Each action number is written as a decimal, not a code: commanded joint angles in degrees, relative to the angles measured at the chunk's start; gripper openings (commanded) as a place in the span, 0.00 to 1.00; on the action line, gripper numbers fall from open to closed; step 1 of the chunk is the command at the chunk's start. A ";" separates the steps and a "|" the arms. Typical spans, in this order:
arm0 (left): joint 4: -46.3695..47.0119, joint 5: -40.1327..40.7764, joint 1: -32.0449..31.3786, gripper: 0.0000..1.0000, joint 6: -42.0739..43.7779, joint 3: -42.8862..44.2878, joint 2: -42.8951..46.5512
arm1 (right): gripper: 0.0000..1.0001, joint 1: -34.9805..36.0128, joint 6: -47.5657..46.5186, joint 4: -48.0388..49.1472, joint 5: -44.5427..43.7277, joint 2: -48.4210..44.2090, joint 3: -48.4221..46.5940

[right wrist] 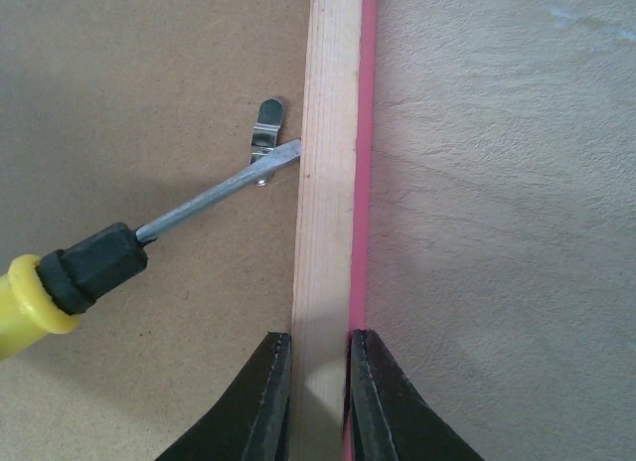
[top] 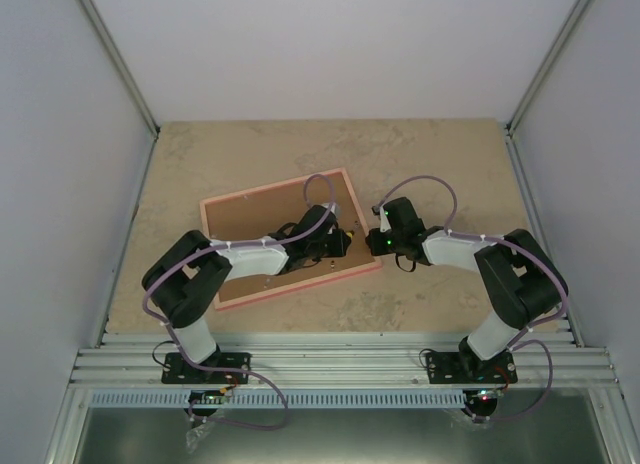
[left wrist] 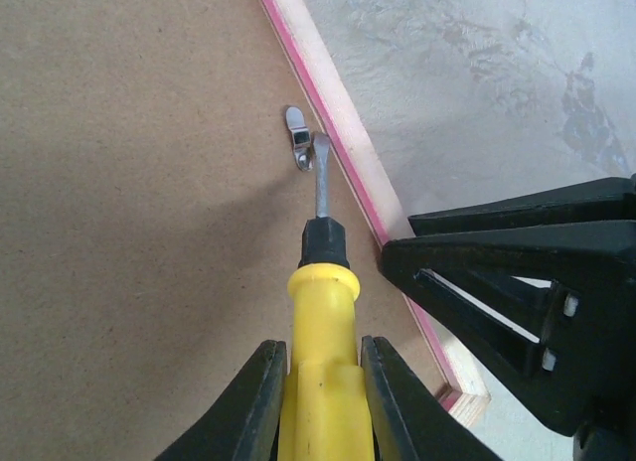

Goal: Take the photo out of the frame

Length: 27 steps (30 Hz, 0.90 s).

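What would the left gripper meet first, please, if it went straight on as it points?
Probably the metal clip on the backing board: the tip of the screwdriver it holds sits at it, beside the frame.

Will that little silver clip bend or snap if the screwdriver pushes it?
Probably bend or swivel, not snap: the clip looks like thin springy metal lying flat on the backing board. It is small and smooth, so the screwdriver tip could slip off. The frame likely won't slide, since the right fingers pinch its rail.
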State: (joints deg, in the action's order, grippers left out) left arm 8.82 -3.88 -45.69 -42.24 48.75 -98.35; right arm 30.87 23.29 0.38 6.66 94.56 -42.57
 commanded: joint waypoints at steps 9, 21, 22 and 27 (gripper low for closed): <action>-1.00 7.37 -0.01 0.00 -3.88 -0.37 0.74 | 0.05 -0.20 -0.44 -0.78 -0.63 -0.48 0.99; 0.03 2.63 -0.01 0.00 -2.85 -2.74 4.46 | 0.04 -0.61 -0.02 -0.78 -1.72 -0.99 1.39; 0.04 2.31 -0.01 0.00 -2.53 -3.02 4.93 | 0.03 -0.76 0.14 -0.63 -1.78 -0.99 1.47; -0.87 2.21 -0.01 0.00 -1.31 -4.67 8.39 | 0.01 -1.69 1.01 -0.64 -2.24 -1.32 1.97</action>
State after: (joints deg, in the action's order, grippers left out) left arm 8.45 -0.91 -45.71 -44.80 45.56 -93.56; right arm 30.30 23.49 0.45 6.13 94.30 -42.24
